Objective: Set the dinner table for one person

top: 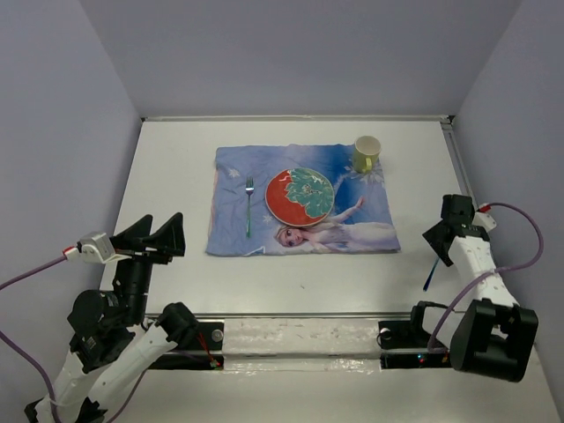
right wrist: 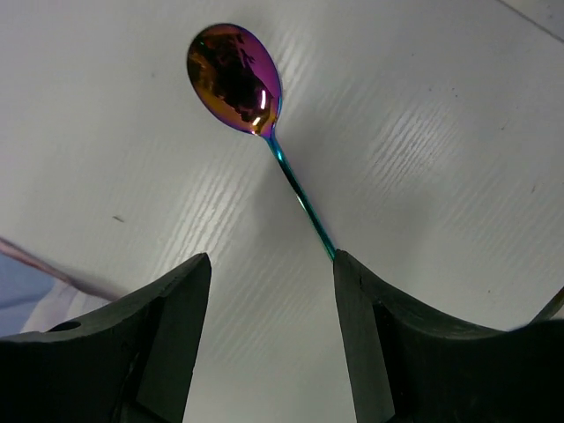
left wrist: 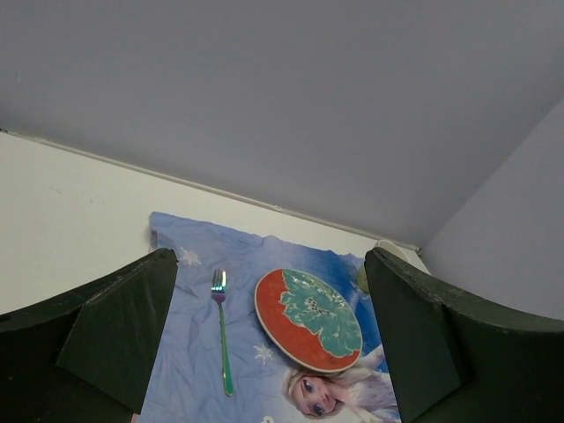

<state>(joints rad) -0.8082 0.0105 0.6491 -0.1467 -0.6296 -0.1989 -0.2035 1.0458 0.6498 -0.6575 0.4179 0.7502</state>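
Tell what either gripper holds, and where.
Left gripper: nothing. Right gripper stands open; the iridescent metal spoon reaches only one finger at its handle, unclamped.

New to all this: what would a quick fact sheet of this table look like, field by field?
Surface: dinner table, off-white
Mat: blue princess placemat
On mat: fork left of plate, yellow-green mug at far right corner
Off mat: iridescent spoon, right of placemat
Left end effector: open, empty
Right end effector: open over spoon handle

The top camera looks down from high behind the near edge over the whole dinner table [top: 176,176], the left wrist view faces forward, sharing the mat [left wrist: 189,352], and the right wrist view sits close above the spoon [right wrist: 233,77].
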